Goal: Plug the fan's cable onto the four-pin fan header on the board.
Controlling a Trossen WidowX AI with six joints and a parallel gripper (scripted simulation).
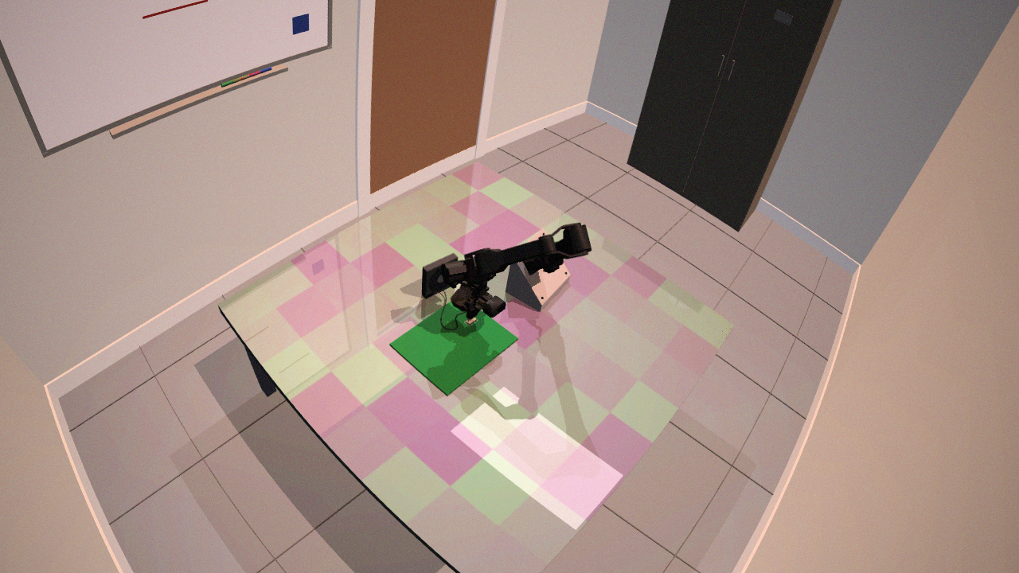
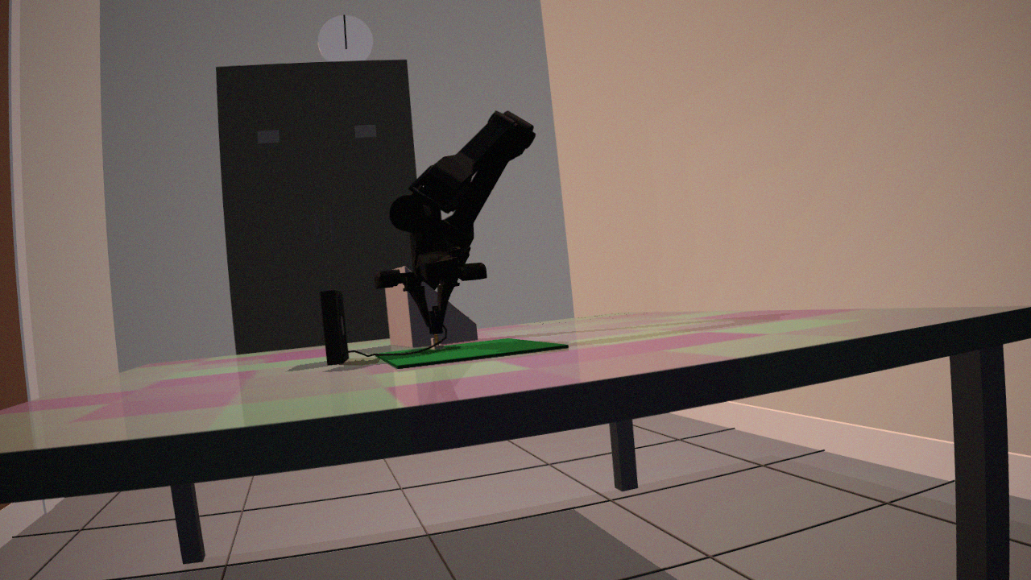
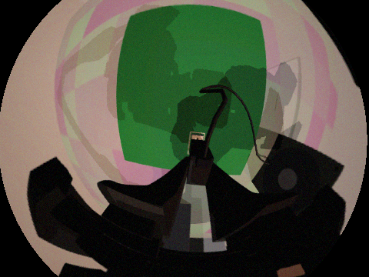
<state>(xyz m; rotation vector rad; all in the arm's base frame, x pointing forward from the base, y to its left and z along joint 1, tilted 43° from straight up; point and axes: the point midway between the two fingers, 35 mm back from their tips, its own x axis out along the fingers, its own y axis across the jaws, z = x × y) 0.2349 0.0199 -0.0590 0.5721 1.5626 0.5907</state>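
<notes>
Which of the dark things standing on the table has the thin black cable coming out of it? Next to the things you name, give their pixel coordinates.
The squarish fan (image 2: 333,328) (image 3: 307,161) beside the green board; the arm has none.

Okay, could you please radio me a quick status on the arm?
Gripper shut on plug. Plug at header; full seating unclear. Cable looped beside gripper.
</notes>
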